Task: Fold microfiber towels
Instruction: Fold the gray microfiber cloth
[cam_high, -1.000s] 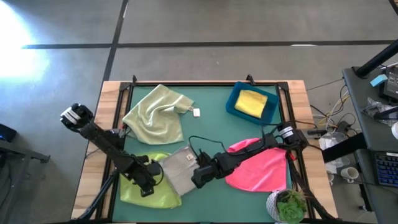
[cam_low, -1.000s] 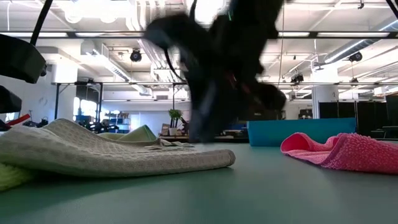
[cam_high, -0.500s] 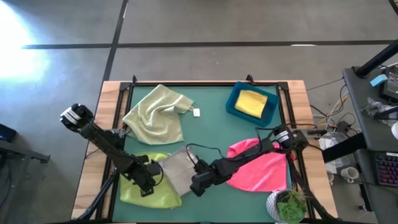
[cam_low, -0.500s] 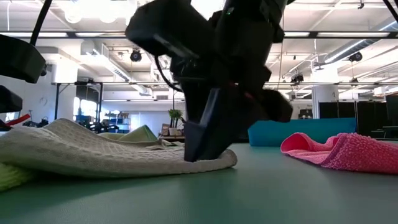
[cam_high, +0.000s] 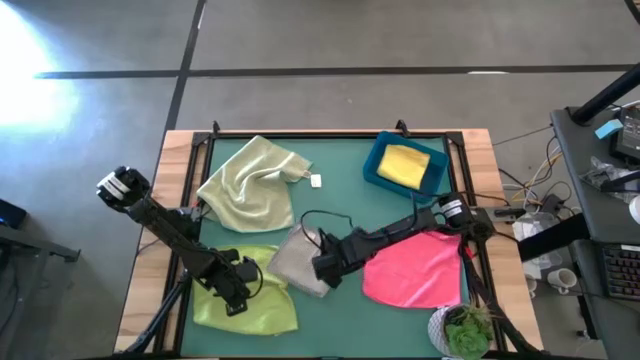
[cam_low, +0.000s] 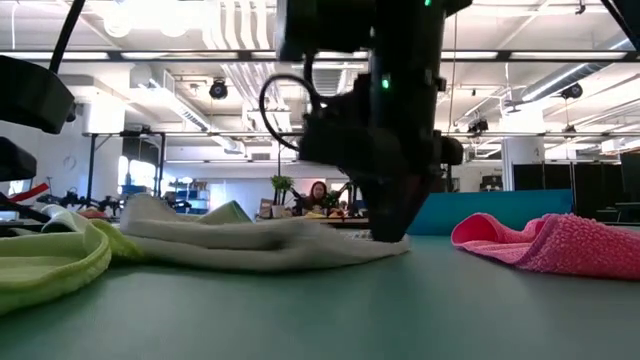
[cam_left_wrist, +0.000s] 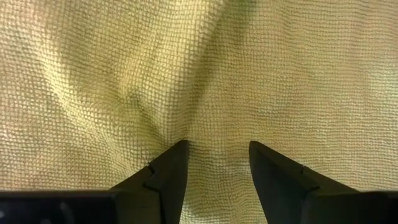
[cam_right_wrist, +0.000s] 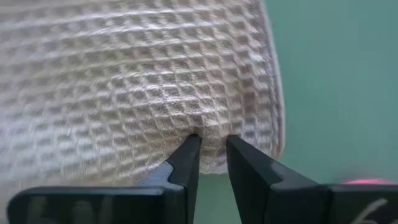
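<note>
High view: yellow towel (cam_high: 404, 165) folded in bin (cam_high: 378, 168), apparently done. Right gripper (cam_high: 327, 267) pinches edge of grey towel (cam_high: 300, 262) at table centre-front, fold in progress. Left gripper (cam_high: 238, 293) presses on lime towel (cam_high: 250, 308), fingers (cam_left_wrist: 166, 172) apart, nothing held. Pale green towel (cam_high: 250, 187) and pink towel (cam_high: 415, 272) still crumpled, unfolded.

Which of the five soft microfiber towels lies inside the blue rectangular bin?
The yellow microfiber towel. It alone lies in the blue rectangular bin; the other four lie on the green table mat.
</note>
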